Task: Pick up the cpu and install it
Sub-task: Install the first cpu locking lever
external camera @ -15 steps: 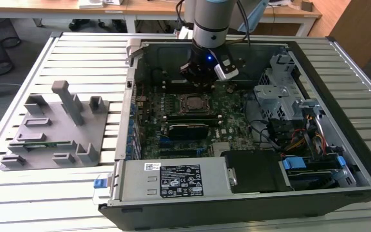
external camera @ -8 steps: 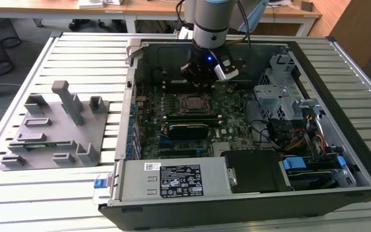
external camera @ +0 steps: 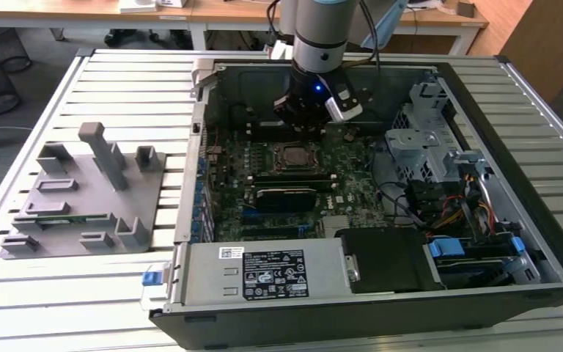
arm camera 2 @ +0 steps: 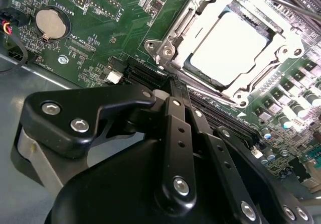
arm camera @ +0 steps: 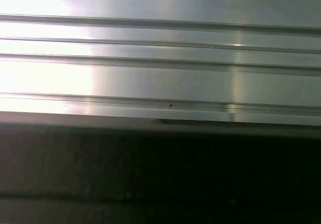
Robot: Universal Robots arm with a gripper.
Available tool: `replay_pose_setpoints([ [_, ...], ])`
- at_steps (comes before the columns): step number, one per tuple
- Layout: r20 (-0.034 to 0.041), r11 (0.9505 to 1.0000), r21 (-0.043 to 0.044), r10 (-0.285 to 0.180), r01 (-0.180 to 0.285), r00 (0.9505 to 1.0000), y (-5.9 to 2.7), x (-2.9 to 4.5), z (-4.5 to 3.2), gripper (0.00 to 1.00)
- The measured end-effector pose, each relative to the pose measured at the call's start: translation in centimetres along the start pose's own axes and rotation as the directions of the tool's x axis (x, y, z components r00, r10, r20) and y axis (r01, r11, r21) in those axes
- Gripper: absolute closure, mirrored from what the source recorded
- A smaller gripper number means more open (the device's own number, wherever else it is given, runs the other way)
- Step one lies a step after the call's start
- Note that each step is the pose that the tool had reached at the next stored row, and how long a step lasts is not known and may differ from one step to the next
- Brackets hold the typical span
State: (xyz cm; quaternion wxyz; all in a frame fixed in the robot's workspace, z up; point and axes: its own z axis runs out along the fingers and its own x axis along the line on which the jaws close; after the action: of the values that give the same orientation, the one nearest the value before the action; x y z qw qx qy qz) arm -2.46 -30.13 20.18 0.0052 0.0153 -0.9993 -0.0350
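Note:
The cpu (arm camera 2: 228, 48), a flat square chip with a shiny silver top, lies inside the metal-framed socket (arm camera 2: 168, 45) on the green motherboard (arm camera 2: 110, 13). In the exterior view the cpu (external camera: 295, 155) sits mid-board inside the open computer case (external camera: 545, 242). My gripper (external camera: 306, 123) hangs just behind the socket, toward the case's far wall. In the second wrist view its black fingers (arm camera 2: 176, 128) run together to a closed tip (arm camera 2: 171, 82) just beside the socket frame, a little above the board. Nothing is held between them.
A grey fixture block (external camera: 86, 198) with a green memory stick (external camera: 61, 218) sits on the slatted metal table (external camera: 115, 88) at the exterior view's left. Inside the case are a power supply (external camera: 262, 275), a drive cage (external camera: 428, 147) and cables (external camera: 457, 213). A coin battery (arm camera 2: 50, 23) lies on the board.

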Motion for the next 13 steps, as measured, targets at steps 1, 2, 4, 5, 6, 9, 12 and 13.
replay_pose_setpoints([
  [1, -0.0002, 1.0000, 0.0004, 0.000, 0.000, 1.0000, -0.01, 0.01, -0.01, 0.89],
  [2, -0.0002, 1.0000, 0.0007, 0.000, 0.000, 1.0000, -0.03, 0.01, -0.02, 0.89],
  [4, -0.0002, 1.0000, 0.0019, 0.000, 0.000, 1.0000, -0.07, 0.01, 0.00, 0.89],
  [5, -0.0002, 1.0000, 0.0033, 0.000, 0.000, 1.0000, -0.08, 0.00, 0.02, 0.89],
  [6, -0.0004, 1.0000, 0.0049, 0.000, 0.000, 1.0000, -0.10, 0.00, 0.04, 0.89],
  [9, -0.0008, 1.0000, 0.0082, 0.000, 0.000, 1.0000, -0.18, 0.01, 0.11, 0.89],
  [12, -0.0008, 0.9999, 0.0100, 0.000, 0.000, 1.0000, -0.28, 0.01, 0.15, 0.89],
  [13, -0.0008, 0.9999, 0.0105, 0.000, 0.000, 1.0000, -0.31, 0.01, 0.16, 0.89],
])
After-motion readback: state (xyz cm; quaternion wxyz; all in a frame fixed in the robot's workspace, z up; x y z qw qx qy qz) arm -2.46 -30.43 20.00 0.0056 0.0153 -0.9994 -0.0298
